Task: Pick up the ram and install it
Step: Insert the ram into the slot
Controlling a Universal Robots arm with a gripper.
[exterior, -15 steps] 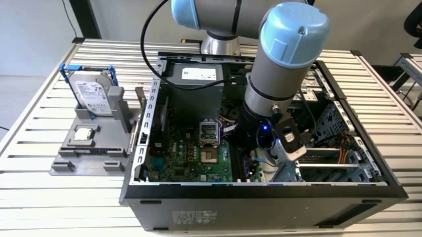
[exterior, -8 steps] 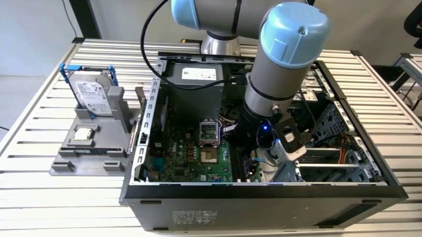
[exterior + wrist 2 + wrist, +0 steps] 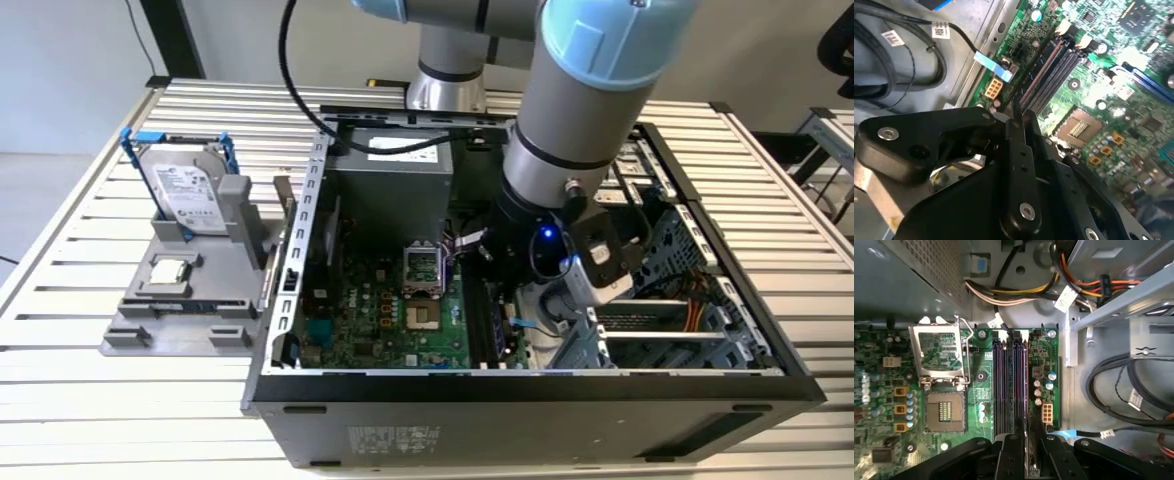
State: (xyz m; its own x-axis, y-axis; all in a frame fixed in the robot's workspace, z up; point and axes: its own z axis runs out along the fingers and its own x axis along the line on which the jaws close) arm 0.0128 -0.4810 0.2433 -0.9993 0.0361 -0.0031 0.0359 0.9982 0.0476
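My pincer (image 3: 1026,452) is open around the ram (image 3: 1027,405), edge-on directly over the memory slots (image 3: 1010,385), at 3 o'clock of the open CPU socket (image 3: 945,412). One ram; four slots, by my count. One computer case (image 3: 534,385) lies open on a slatted metal table (image 3: 80,400). At the case's 9 o'clock, one grey fixture (image 3: 187,300) carries one hard drive (image 3: 187,195).

slatted metal table (image 3: 80,400); grey floor (image 3: 27,190), pale wall (image 3: 67,60)
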